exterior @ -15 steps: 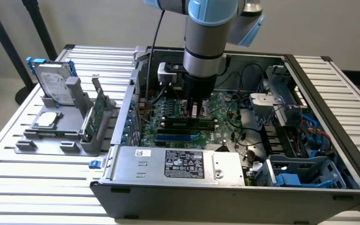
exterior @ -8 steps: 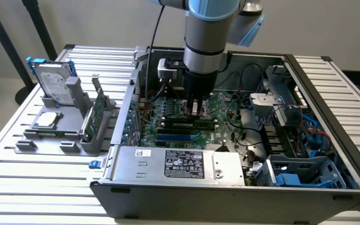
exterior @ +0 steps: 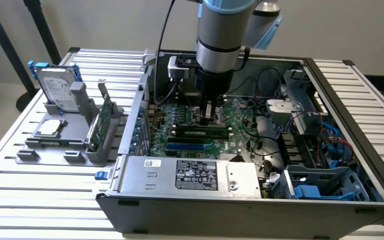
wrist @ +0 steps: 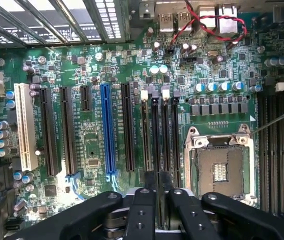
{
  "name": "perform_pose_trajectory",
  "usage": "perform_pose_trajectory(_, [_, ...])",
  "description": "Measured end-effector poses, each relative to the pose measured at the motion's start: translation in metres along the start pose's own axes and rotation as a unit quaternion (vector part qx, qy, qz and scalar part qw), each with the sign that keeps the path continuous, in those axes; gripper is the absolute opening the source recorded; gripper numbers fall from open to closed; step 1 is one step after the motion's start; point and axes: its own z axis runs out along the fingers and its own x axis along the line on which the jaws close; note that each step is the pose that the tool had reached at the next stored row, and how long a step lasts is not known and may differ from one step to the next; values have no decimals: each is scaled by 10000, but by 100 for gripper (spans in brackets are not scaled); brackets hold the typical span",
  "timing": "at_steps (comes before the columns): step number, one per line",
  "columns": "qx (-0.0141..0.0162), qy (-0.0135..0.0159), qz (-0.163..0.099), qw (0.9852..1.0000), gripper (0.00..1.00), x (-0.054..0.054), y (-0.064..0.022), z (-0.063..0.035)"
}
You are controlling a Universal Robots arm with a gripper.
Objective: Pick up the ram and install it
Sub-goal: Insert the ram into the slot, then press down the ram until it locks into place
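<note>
The ram (exterior: 197, 133), a long narrow green stick with dark chips, stands on edge in a black slot of the motherboard (exterior: 239, 112) inside the open computer case. My gripper (exterior: 209, 122) comes straight down onto the stick's middle. In the wrist view the two black fingers (wrist: 143, 210) are close together, leaving only a thin gap between them, over the slots (wrist: 174, 135) beside the processor socket (wrist: 219, 167). The gripper (wrist: 158, 192) is closing on the ram's top edge.
A silver power supply (exterior: 192, 175) fills the case's near side. A drive cage with blue clips (exterior: 319, 185) and cables (exterior: 265, 145) sit at the exterior view's right. Outside the case, a grey holder (exterior: 65, 150) carries a hard drive (exterior: 58, 85), a square chip (exterior: 50, 127) and a green card (exterior: 98, 122).
</note>
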Motion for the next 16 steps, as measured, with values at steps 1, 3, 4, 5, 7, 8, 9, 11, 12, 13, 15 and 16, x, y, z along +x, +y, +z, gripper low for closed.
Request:
perform_pose_trajectory(1, [0, -2, 0, 10000, 13, 0, 0, 0])
perform_pose_trajectory(3, [0, -3, 0, 10000, 11, 0, -1, 0])
perform_pose_trajectory(4, [0, -2, 0, 10000, 11, 0, 0, 0])
perform_pose_trajectory(5, [-1, -2, 0, 10000, 11, 0, 0, -1])
perform_pose_trajectory(7, [-1, -1, 0, 10000, 11, 0, 0, -1])
perform_pose_trajectory(8, [-1, -2, 0, 10000, 11, 0, 0, 0])
perform_pose_trajectory(9, [-1, -2, 0, 10000, 11, 0, 0, -1])
perform_pose_trajectory(11, [-1, -2, 0, 10000, 11, 0, 0, -1])
perform_pose_trajectory(12, [-1, -2, 0, 10000, 11, 0, 0, -1])
perform_pose_trajectory(13, [-1, -2, 0, 10000, 11, 0, 0, -1])
perform_pose_trajectory(15, [-1, -1, 0, 10000, 11, 0, 0, -1])
perform_pose_trajectory(16, [-1, -1, 0, 10000, 11, 0, 0, 2])
